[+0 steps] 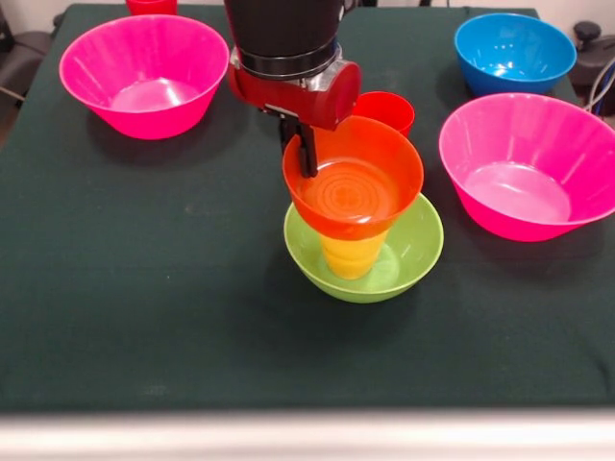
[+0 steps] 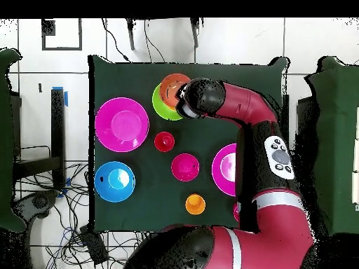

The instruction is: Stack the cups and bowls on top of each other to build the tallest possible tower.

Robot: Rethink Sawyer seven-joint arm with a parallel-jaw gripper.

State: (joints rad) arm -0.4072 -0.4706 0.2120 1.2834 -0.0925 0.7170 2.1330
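While overhead hides it, the front shows the tool at the orange bowl's rim, grip unclear.

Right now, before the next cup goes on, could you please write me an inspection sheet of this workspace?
Surface: dark green cloth-covered table.
Job's things: orange plastic bowl on yellow plastic cup inside lime-green bowl; two large hot-pink bowls, blue bowl, red cup, small crimson bowl, orange cup stand apart.
Clutter: nothing seen.
Gripper: at the orange bowl's rim, grip unclear.
Cables: on the floor beside the table.
Surroundings: white tiled floor.
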